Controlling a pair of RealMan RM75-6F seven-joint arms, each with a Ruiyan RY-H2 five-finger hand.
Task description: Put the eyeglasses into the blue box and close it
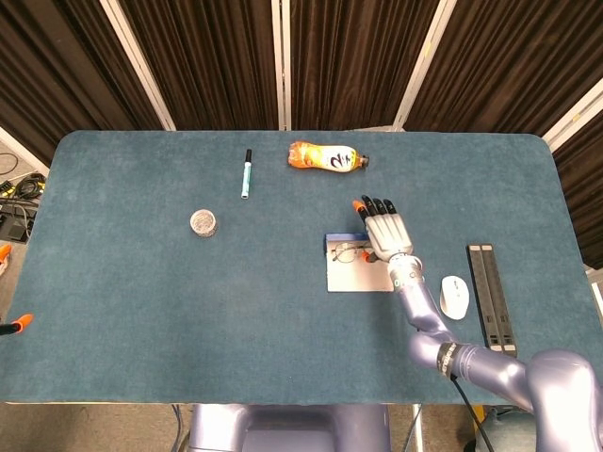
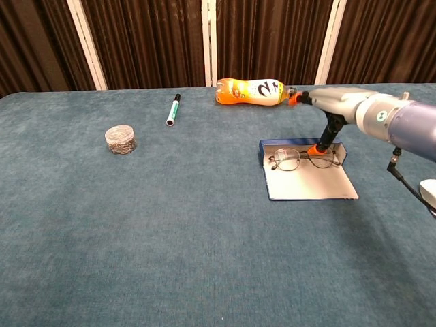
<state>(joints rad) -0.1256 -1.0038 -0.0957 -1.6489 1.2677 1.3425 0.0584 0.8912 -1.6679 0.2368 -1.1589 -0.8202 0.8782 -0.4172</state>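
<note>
The blue box (image 2: 310,184) lies open right of the table's centre, its white inside facing up; the head view shows it too (image 1: 356,276). The thin-rimmed eyeglasses (image 2: 300,159) lie across the back part of the box, and they also show from above (image 1: 347,251). My right hand (image 2: 337,107) hovers over the box's far right corner with its fingers stretched out flat. Its orange-tipped thumb points down at the right end of the glasses; I cannot tell whether it touches them. The head view shows the same hand (image 1: 386,234) spread and holding nothing. My left hand shows only a fingertip, at the left edge of the head view.
An orange bottle (image 2: 253,91) lies on its side behind the box. A green marker (image 2: 173,110) and a small round jar (image 2: 120,139) sit to the left. A white mouse (image 1: 455,296) and two black bars (image 1: 492,297) lie at the right edge.
</note>
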